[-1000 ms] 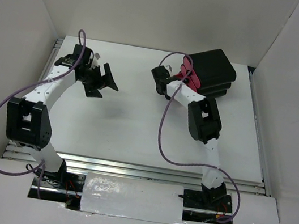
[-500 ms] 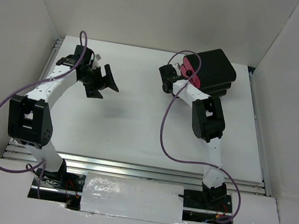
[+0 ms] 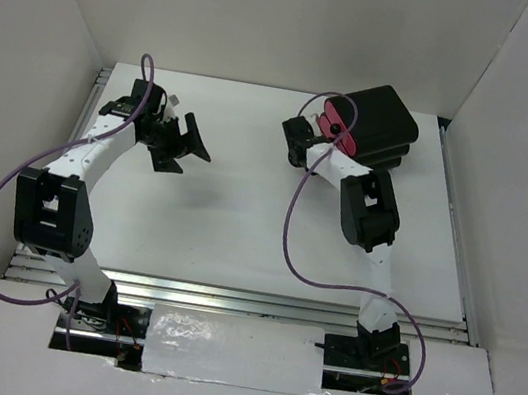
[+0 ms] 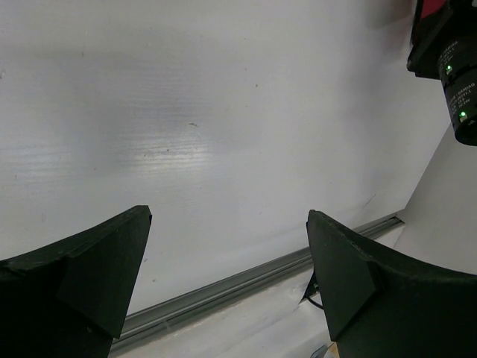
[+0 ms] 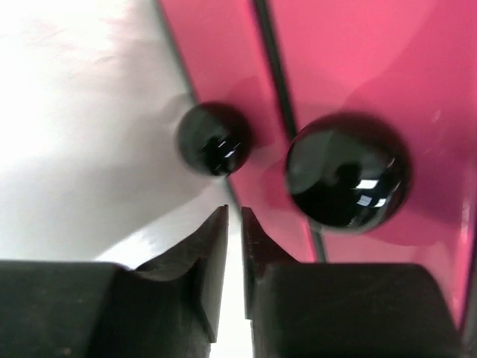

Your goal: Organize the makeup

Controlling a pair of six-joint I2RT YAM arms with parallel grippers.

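Right claw [image 5: 235,224]: here we see the fingers pressed almost together, a sliver of gap between them, pinching nothing.
Just ahead: a small black knob [image 5: 214,139] sits just above the tips and apart from them. A larger knob [image 5: 348,181] is to its right, and both stand on the pink drawer fronts [image 5: 350,60].
Black box [image 3: 384,116]: over at the far right of the worktop [image 3: 233,202], close to the back wall, with the right claw nosed up to its pink face.
Left claw [image 4: 223,261]: fingers spread wide with nothing between them, hanging over the far left.
Open room: we have a broad white stretch between the arms. A metal rail [image 4: 246,280] lines the worktop's edge, and white walls close both sides.
Makeup: hidden from every view, so we cannot tell its place, its heading or its long axis relative to either claw.
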